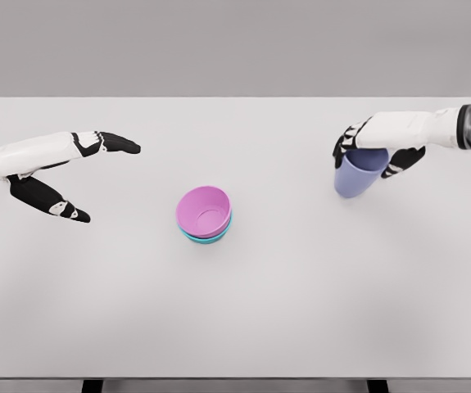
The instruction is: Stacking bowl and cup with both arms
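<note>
A pink bowl (pixel 204 210) sits nested in a teal bowl (pixel 206 237) near the middle of the white table (pixel 235 327). At the right, a lavender cup (pixel 358 173) is held slightly tilted, with my right hand (pixel 376 150) shut on its rim from above. My left hand (pixel 96 176) hovers at the left of the table, well apart from the bowls, with its fingers and thumb spread and nothing in it.
The table's far edge runs along the top and its front edge along the bottom. Two dark table legs (pixel 92 385) show below the front edge.
</note>
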Tool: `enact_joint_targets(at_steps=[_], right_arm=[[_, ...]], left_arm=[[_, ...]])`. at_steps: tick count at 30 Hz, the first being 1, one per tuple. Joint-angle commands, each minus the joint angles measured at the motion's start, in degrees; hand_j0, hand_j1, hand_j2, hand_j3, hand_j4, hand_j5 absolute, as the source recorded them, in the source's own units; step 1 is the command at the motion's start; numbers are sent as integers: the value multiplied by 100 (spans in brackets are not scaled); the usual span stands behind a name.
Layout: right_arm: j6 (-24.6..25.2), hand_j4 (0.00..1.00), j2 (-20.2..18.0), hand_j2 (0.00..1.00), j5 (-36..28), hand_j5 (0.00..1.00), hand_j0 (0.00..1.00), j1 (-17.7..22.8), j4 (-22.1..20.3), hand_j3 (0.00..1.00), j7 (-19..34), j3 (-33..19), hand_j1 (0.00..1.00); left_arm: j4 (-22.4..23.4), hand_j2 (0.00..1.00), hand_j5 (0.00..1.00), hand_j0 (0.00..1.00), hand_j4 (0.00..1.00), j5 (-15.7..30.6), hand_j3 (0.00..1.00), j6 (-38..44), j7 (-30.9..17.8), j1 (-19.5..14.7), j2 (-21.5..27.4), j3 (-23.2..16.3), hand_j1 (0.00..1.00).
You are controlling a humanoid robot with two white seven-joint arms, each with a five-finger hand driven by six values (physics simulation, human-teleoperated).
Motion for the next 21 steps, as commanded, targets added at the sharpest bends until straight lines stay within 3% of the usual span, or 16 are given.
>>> enact_joint_targets(at_steps=[1, 8, 15, 21], right_arm=[[17, 60, 6, 60, -56, 60, 60, 0, -57, 60, 2, -89, 60], [17, 60, 208, 60, -65, 60, 60, -105, -118, 60, 2, -441, 60], [17, 60, 340, 60, -91, 60, 60, -264, -637, 60, 2, -494, 60], [17, 60, 603, 60, -91, 60, 60, -272, -663, 60, 2, -529, 60]], left_arm=[[-3, 100, 100, 100, 100, 45, 100, 16, 2, 0, 6, 3, 100], [6, 100, 100, 100, 100, 45, 100, 16, 2, 0, -29, 3, 100], [24, 100, 100, 100, 100, 45, 100, 16, 2, 0, -38, 3, 100], [32, 100, 100, 100, 100, 45, 100, 16, 2, 0, -38, 3, 100]])
